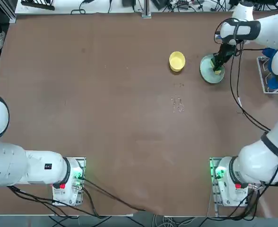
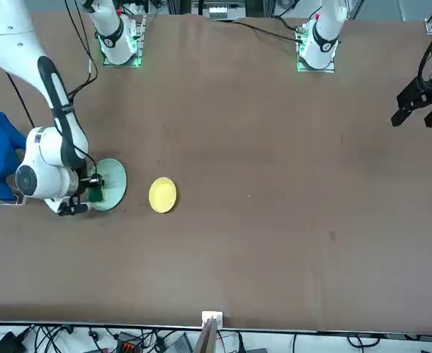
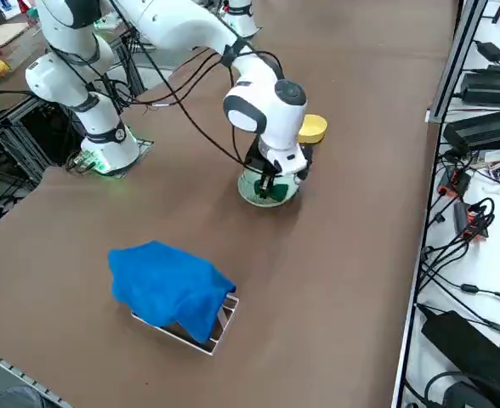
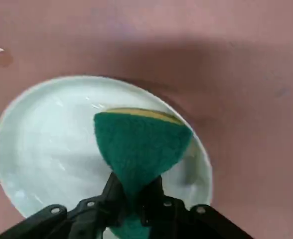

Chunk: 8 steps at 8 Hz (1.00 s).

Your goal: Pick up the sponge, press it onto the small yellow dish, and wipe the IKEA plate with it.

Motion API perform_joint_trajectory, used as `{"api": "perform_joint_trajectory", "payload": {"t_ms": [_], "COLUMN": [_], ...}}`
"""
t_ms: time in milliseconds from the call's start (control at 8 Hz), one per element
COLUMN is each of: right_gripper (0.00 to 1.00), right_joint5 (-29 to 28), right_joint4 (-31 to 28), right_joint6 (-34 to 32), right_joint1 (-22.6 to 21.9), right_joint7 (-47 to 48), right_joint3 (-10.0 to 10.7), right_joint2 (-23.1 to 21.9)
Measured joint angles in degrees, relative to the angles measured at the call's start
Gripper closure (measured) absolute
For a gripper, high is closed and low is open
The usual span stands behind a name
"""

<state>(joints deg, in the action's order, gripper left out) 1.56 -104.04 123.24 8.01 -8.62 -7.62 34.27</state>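
Soft green-and-yellow sponge [image 4: 139, 142] is bending, pinched mid-block by the right black two-finger gripper [image 4: 134, 199] over the pale blue-green plate [image 4: 52, 144].

Brown table [image 1: 129, 118] — yellow dish [image 1: 177, 61], pale plate [image 1: 207, 71], rack [image 3: 224, 327] (blue-draped).

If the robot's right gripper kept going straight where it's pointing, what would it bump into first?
Probably the pale plate: the right gripper points down at it, and the sponge pinched in its fingers would meet it first, if they aren't touching already.
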Motion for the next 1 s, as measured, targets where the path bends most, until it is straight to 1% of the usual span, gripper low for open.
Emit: {"api": "perform_joint_trajectory", "payload": {"t_ms": [375,750,1000], "right_gripper": [0.84,0.84,0.84], "right_joint5": [-0.1,-1.8,-2.6], "right_joint4": [0.8,0.6,-1.3], "right_joint6": [0.0,0.0,-0.1], "right_joint1": [-3.3,-4.1,-4.2], "right_joint7": [4.7,6.2,6.3], "right_joint3": [-0.2,-1.3,-1.4], "right_joint2": [0.5,0.4,-1.0]}}
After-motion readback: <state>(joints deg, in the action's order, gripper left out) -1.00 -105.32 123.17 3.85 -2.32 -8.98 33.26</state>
